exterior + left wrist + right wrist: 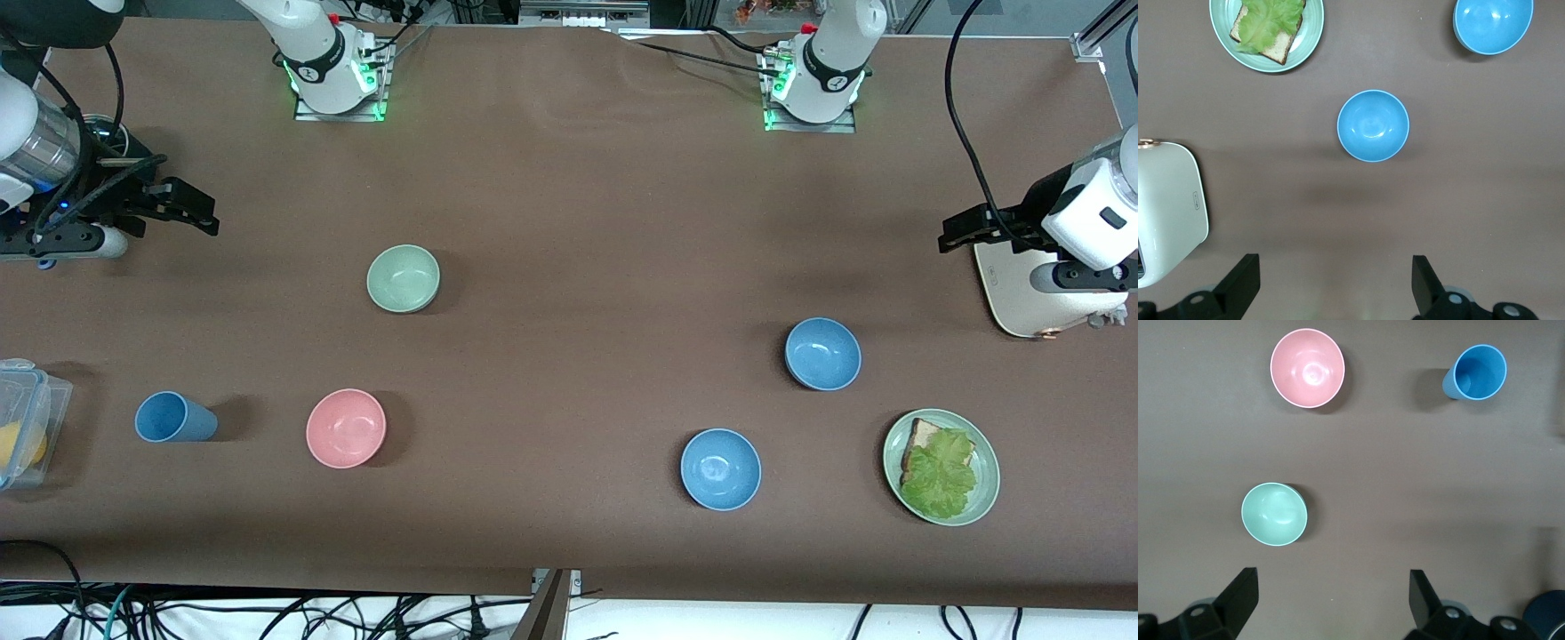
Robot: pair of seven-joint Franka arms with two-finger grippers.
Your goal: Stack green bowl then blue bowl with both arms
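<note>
The pale green bowl [404, 278] [1274, 514] stands upright on the brown table, toward the right arm's end. Two blue bowls sit toward the left arm's end. One blue bowl [822, 353] [1373, 125] is farther from the front camera than the second blue bowl [720, 468] [1493, 23]. My right gripper [203, 213] [1333, 597] hangs open and empty over the table at the right arm's end, apart from the green bowl. My left gripper [949, 233] [1336, 280] hangs open and empty over the table's other end, short of the blue bowls.
A pink bowl [346, 428] and a blue cup [173, 418] stand nearer the front camera than the green bowl. A green plate [987, 484] with bread and lettuce, a white appliance [1022, 302] and a clear box [22, 422] sit near the table's ends.
</note>
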